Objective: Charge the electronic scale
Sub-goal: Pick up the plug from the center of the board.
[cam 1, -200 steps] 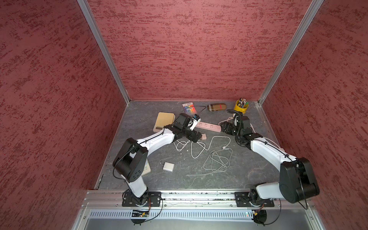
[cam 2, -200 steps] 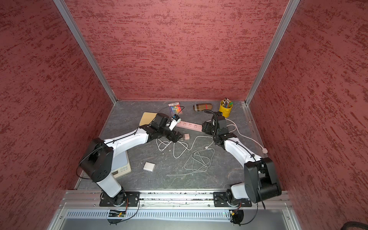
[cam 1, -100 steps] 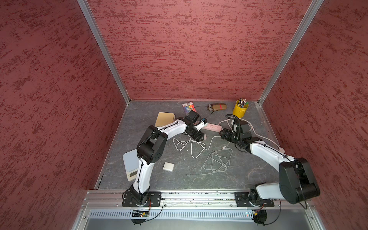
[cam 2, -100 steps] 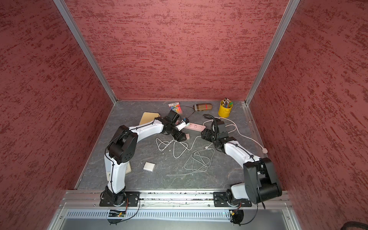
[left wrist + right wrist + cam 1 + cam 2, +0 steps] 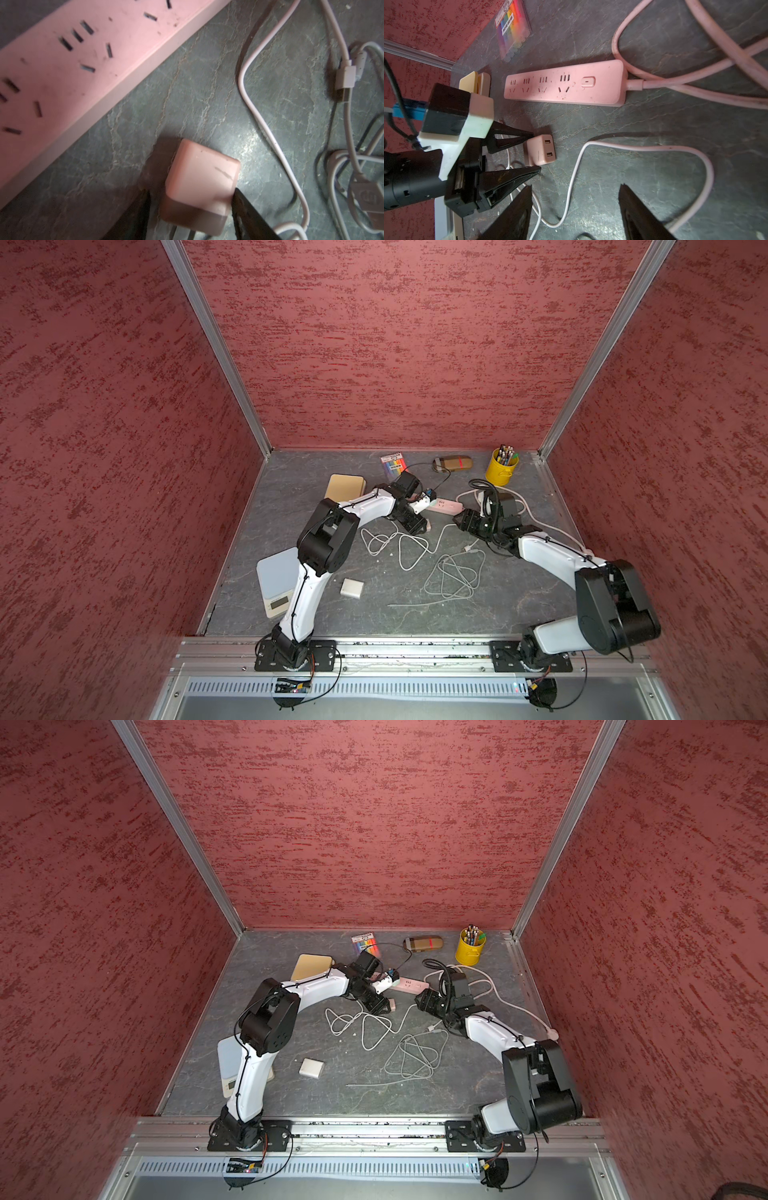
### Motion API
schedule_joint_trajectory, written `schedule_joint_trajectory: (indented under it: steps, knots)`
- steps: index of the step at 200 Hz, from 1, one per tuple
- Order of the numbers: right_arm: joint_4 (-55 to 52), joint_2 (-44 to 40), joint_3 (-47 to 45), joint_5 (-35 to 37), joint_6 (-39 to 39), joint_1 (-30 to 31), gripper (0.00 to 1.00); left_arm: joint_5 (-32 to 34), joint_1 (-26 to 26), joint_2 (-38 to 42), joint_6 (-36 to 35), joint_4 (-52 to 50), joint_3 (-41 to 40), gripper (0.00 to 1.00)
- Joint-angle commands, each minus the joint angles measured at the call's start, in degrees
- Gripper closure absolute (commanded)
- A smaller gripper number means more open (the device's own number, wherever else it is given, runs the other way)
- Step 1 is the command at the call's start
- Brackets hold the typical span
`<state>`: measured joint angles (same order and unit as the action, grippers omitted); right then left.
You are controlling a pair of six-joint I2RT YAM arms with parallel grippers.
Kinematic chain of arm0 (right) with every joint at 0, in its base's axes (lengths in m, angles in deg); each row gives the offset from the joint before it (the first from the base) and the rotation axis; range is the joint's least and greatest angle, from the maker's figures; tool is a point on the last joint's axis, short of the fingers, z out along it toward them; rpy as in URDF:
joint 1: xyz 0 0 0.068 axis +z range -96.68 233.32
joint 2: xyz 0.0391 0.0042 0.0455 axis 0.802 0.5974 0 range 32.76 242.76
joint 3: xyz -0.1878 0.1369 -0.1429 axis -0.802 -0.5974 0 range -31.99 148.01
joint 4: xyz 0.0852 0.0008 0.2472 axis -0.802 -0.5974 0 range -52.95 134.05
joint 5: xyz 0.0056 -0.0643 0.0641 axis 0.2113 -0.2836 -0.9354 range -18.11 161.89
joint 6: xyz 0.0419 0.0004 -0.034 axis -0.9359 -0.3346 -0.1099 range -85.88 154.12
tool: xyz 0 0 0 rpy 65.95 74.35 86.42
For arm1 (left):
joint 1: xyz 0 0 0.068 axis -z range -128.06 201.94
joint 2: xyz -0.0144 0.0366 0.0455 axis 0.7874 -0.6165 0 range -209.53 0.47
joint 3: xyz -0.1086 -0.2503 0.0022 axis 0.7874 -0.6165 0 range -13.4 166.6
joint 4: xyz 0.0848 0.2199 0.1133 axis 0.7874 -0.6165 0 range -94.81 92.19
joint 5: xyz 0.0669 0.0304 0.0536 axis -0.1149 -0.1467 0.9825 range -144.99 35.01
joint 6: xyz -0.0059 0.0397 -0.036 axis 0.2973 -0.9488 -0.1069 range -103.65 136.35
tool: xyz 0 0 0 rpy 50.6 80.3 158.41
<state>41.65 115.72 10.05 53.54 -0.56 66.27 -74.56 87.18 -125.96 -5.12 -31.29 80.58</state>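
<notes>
Beside the pink power strip [image 5: 564, 83], charger block [image 5: 539, 150] lies on the surface [image 5: 519, 572] between the parted jaws of the left end effector [image 5: 191, 192], unclamped, ports facing the right end effector [image 5: 575, 185], also apart and empty; electronic scale [image 5: 276, 572] sits well off by the left arm [image 5: 309, 593] base.

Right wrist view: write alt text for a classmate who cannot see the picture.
The left pincer straddles a small pink charger block on the grey table, jaws not yet closed on it. Nearby lies a pink power strip with empty sockets; the right pincer is open above a pale cable.
</notes>
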Motion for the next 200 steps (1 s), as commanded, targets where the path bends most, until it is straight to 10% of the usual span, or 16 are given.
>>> schedule_joint_trajectory:
  steps: [1,88,200]
  knots:
    - [2.6,0.0,0.1,-1.8,-1.9,-0.5,0.32,-1.5,0.4,-0.8,-1.3,0.1,0.5,0.46]
    - [6.5,1.5,-0.1,-6.2,-5.4,-1.9,0.26,-2.5,-0.6,3.2,0.2,5.3,-4.3,0.7]
    - [13.4,8.8,6.6,-24.5,-11.2,0.3,0.21,-14.0,-3.7,17.7,5.7,15.0,-15.3,0.68]
